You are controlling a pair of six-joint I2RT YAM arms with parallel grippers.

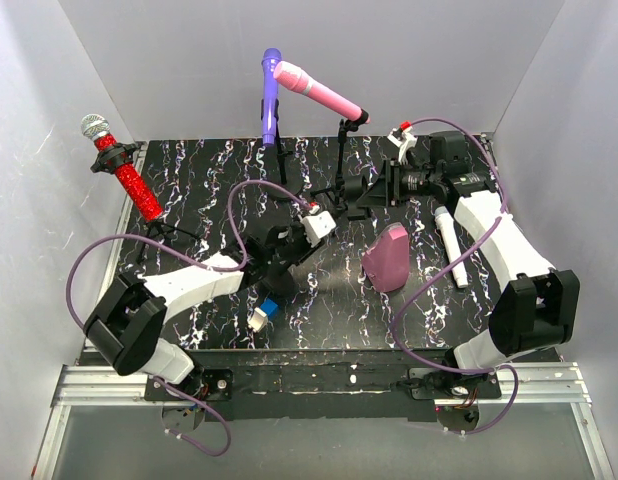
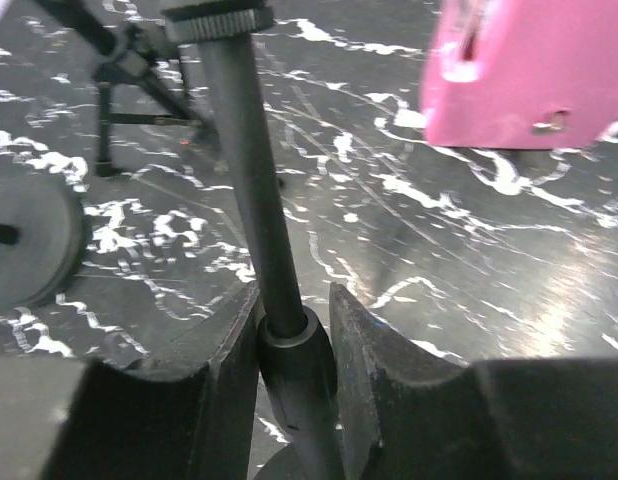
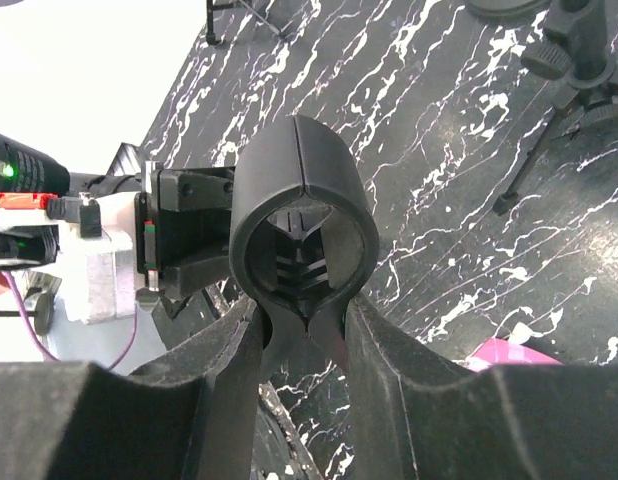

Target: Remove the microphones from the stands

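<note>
The left gripper (image 2: 294, 310) is clamped on a black pole (image 2: 254, 190), its fingers pressed to either side just where the pole meets a thicker collar. The right gripper (image 3: 304, 310) pinches the neck of a round black clip (image 3: 304, 170), and the ring of that clip is empty. A white mic (image 1: 451, 247) lies flat on the marbled table (image 1: 334, 300), just beside the right forearm and free of both grippers. Three other mics sit up in stands (image 1: 341, 150) toward the back: a red mic (image 1: 124, 170) at the far left, a purple mic (image 1: 270, 95) upright in the middle, and a pink mic (image 1: 317, 90) tilted next to it (their heads nearly touch). A pink block (image 1: 386, 260) rests between the two arms.
</note>
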